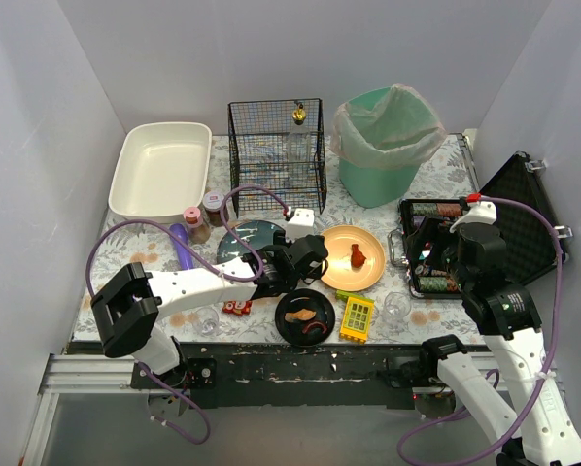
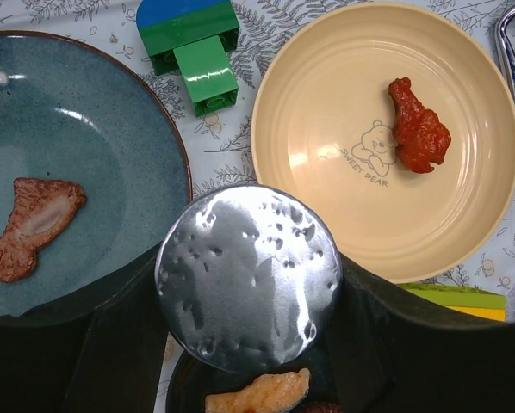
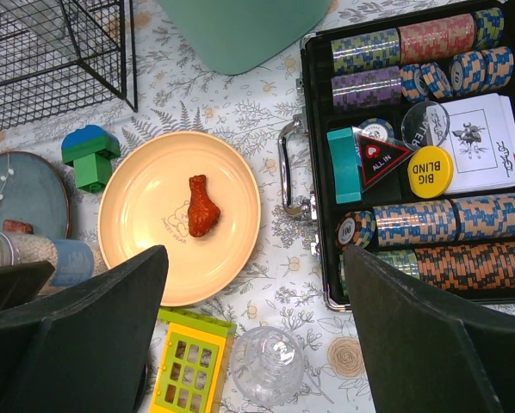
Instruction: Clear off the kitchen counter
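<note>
silver-lidded jar [image 2: 249,275] clamped in left end effector [image 2: 251,297], kitchen counter [image 2: 232,146] beneath

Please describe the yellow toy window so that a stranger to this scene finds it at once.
Start at the mint-green bin with a clear bag liner at the back, then come forward to the round cream plate. Just in front of it lies the flat yellow plastic window, gridded with square openings, unlike the black bowl beside it.
</note>
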`<action>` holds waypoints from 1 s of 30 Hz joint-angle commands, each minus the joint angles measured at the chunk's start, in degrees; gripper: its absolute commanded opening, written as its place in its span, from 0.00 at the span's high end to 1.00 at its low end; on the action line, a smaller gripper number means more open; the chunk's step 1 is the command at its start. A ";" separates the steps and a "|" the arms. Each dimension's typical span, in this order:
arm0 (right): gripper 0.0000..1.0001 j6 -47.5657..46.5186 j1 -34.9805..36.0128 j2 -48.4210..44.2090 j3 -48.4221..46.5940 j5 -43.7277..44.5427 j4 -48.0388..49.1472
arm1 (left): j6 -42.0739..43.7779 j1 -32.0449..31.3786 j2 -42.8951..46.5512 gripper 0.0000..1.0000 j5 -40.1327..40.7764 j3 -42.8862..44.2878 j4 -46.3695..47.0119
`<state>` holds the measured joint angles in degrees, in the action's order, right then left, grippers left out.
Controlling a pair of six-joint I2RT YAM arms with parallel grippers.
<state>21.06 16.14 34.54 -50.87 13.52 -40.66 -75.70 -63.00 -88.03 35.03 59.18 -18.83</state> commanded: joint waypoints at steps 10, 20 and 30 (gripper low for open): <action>0.09 0.65 -0.15 -1.23 0.51 0.28 0.68 | 4.94 -0.54 7.25 1.00 5.22 6.29 -0.86; 0.09 0.74 -0.15 -1.06 0.34 -0.51 0.76 | 13.05 6.98 16.57 1.00 -2.21 8.31 6.53; 0.09 0.74 -0.15 -0.71 -0.46 -0.86 0.50 | 20.59 27.21 10.43 1.00 -14.88 19.38 8.72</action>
<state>21.28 16.14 33.80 -50.72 13.08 -40.64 -59.86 -39.75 -75.18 26.15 71.42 -14.26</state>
